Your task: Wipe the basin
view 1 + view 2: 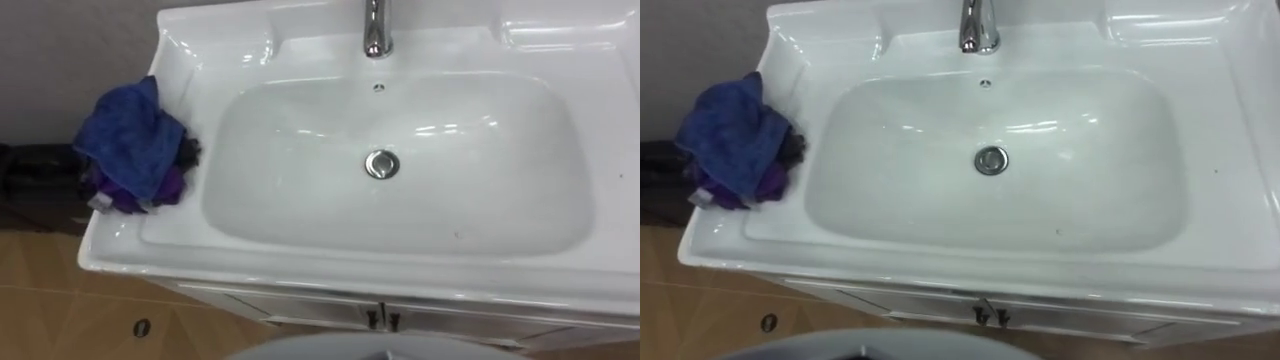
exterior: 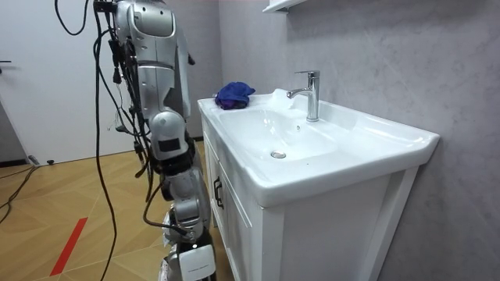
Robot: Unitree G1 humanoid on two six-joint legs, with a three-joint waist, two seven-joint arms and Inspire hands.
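A white ceramic basin [image 1: 330,275] lies in front of me, its bowl dry-looking, with a chrome drain [image 1: 381,164] in the middle. A crumpled blue and purple cloth [image 1: 130,140] rests on the basin's left rim, beside the bowl and near the left edge. In the room view the cloth [image 2: 234,94] sits at the far end of the counter, and I stand upright at the vanity's front, on the room view's left.
A chrome faucet [image 1: 376,28] rises at the back centre of the basin. Below the rim is a white cabinet with two small dark door handles [image 1: 380,320]. A grey wall backs the basin. Wooden floor [image 1: 60,310] lies to the left.
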